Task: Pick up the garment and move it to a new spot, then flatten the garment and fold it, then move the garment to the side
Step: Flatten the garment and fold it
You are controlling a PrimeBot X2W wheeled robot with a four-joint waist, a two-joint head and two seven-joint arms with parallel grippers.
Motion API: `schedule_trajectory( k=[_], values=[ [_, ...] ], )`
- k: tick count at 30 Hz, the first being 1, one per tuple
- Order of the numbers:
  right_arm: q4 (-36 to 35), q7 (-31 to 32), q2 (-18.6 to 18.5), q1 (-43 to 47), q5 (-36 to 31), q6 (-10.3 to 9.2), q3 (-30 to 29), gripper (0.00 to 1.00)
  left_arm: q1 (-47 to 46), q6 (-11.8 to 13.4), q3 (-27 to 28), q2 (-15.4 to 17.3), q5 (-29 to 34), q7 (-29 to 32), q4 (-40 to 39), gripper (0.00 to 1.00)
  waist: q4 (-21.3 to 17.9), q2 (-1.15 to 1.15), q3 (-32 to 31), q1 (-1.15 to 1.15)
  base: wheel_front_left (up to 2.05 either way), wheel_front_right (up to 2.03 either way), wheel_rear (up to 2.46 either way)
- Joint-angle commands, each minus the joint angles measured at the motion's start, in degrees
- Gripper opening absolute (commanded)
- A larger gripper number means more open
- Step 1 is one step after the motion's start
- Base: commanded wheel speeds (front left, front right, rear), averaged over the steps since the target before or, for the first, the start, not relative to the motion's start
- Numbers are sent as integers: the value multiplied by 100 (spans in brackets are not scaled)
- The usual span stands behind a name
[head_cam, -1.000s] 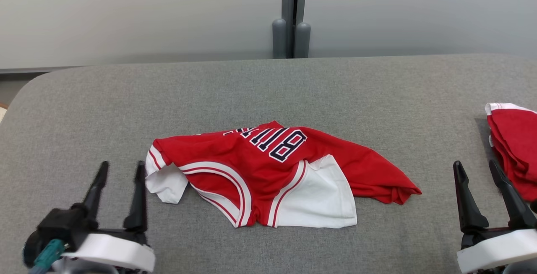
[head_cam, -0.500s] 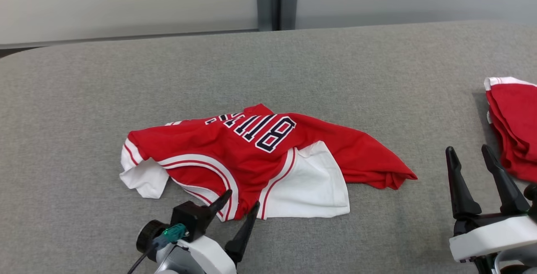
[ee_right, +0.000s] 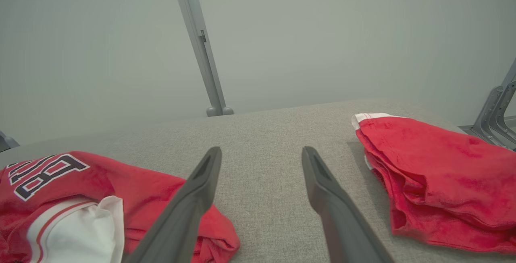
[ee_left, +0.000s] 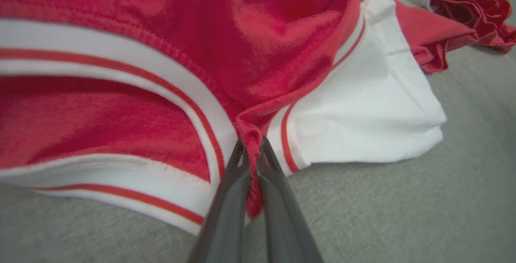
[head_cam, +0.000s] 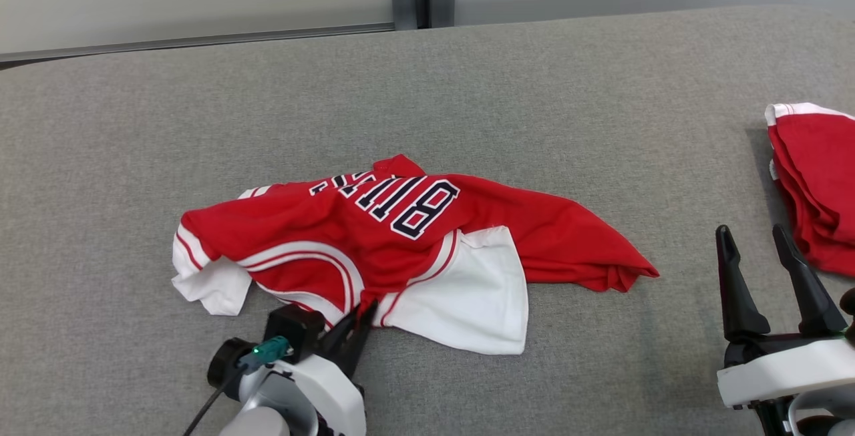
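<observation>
Head view, starting at the lower left of the frame: the left gripper [head_cam: 359, 316] reaches up from the bottom edge with its two dark fingers pressed together on the near hem of the garment [head_cam: 374, 236]. The left wrist view shows why it sits there. The left gripper [ee_left: 252, 145] has caught a small ridge of red cloth right where the striped trim meets the white sleeve [ee_left: 375, 106]. That bunched edge stands up from the desk [head_cam: 534, 89], so it gives something to pinch without digging into the grey cover. We cannot say whether the pinch holds one layer or several, since the cloth is blurred that close to the lens.

In the middle of the frame the garment lies crumpled on the desk, a red jersey with dark lettering [head_cam: 401, 202] near its far side. One white sleeve hangs out at its left end and a larger one is folded across its near side. We judge the first step, picking it up, to be just beginning: the grip is made, but the cloth rests on the desk all along its length.

At the lower right, the right gripper [head_cam: 749, 232] hovers with its fingers spread wide and nothing between them, well apart from the jersey's right tip. We take it to be kept free for a second hold once the cloth rises.

At the right edge lies a red pile [head_cam: 811, 182] of folded cloth, apart from the garment. That side spot may be where finished pieces go.
</observation>
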Motion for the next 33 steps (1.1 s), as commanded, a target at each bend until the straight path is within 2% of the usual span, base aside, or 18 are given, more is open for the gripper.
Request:
schedule_trajectory(
  k=[1, 6, 14, 16, 20, 21, 22, 29, 33],
  values=[
    [20, -62, -11, -16, 17, -1, -38, 100, -57, 0, 99, 121, -20, -115, -104, 0, 52, 0, -29, 0, 0, 0, 0],
    [38, -55, -13, 52, 27, 0, -170, 100, 90, 136, 356, 457, -96, -196, -654, 0, 226, 0, -145, 0, 0, 0, 0],
    [37, -60, 1, 123, 55, -1, -289, 100, 518, 544, 838, 1302, -312, 356, -1686, 0, 458, 0, -268, 0, 0, 0, 0],
    [30, -68, 13, 95, 48, -1, -288, 100, 567, 614, 901, 1437, -312, 486, -1889, 0, 474, 0, -251, 0, 0, 0, 0],
    [25, -78, 24, 37, 49, -1, -250, 100, 643, 626, 915, 1460, -418, 616, -2042, 0, 457, 0, -218, 0, 0, 0, 0],
    [22, -80, 27, 21, 53, 0, -231, 100, 666, 622, 935, 1406, -499, 616, -2060, 38, 442, 0, -202, 0, 0, 0, 0],
    [19, -84, 28, 16, 57, -1, -226, 100, 669, 654, 926, 1403, -469, 611, -2070, 100, 430, 0, -193, 0, 0, 0, 0],
    [4, -81, 11, 56, 59, -1, -247, 100, 713, 830, 1336, 1123, -619, -313, -2262, 100, 369, 0, -203, 0, 0, 0, 0],
    [-22, -43, -21, 54, 19, -1, -274, 100, 652, 963, 1616, 1010, -457, -768, -2470, 100, 364, 0, -271, 0, 0, 0, 0]
  ],
)
